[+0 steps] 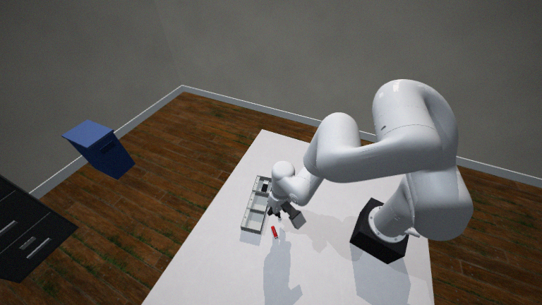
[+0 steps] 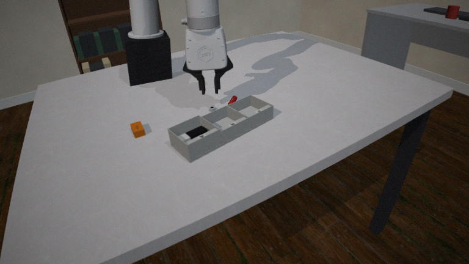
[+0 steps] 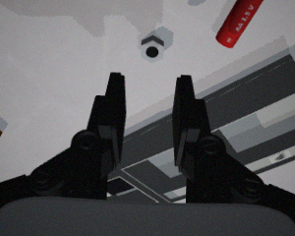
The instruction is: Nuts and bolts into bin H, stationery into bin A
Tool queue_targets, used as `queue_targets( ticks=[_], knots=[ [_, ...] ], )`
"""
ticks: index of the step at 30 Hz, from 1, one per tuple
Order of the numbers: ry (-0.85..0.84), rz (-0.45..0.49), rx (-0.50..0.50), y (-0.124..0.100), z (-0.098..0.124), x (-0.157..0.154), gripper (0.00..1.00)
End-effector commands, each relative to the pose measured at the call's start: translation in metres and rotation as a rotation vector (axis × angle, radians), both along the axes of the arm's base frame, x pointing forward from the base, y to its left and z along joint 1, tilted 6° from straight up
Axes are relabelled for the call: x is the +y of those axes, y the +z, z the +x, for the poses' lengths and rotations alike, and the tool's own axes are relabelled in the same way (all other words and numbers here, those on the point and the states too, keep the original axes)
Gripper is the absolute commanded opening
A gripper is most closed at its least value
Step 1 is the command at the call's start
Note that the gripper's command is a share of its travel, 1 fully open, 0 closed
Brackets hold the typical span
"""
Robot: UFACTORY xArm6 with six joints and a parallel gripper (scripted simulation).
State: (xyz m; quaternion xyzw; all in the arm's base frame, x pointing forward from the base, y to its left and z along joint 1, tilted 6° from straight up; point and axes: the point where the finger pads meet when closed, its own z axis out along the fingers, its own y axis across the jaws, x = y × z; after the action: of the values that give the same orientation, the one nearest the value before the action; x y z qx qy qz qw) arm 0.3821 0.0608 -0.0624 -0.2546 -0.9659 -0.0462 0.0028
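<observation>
On the white table (image 2: pixel 311 84) are carried a grey three-compartment bin tray (image 2: pixel 193 146), an orange block (image 2: pixel 137 129), a small nut (image 2: pixel 211 109), a red cylinder (image 2: pixel 232 99) and the arm's black pedestal (image 2: pixel 133 74).

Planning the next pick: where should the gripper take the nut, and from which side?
Take the nut across its outer flats, coming straight down from above. It lies flat on the table with its hole facing up, apart from the bin wall and the red cylinder, so both sides look free. The gripper holds nothing and is partly open; the gap looks wide enough, though that is hard to judge.
</observation>
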Motion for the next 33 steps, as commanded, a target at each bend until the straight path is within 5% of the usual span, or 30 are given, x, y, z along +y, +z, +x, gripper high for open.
queue_targets(
  ticks=[1, 6, 33],
  knots=[
    [0.0, 0.004, -0.004, -0.02, 0.002, 0.002, 0.3],
    [0.0, 0.004, -0.004, -0.04, 0.003, 0.005, 0.3],
    [0.0, 0.004, -0.004, -0.052, 0.003, 0.005, 0.3]
  ],
)
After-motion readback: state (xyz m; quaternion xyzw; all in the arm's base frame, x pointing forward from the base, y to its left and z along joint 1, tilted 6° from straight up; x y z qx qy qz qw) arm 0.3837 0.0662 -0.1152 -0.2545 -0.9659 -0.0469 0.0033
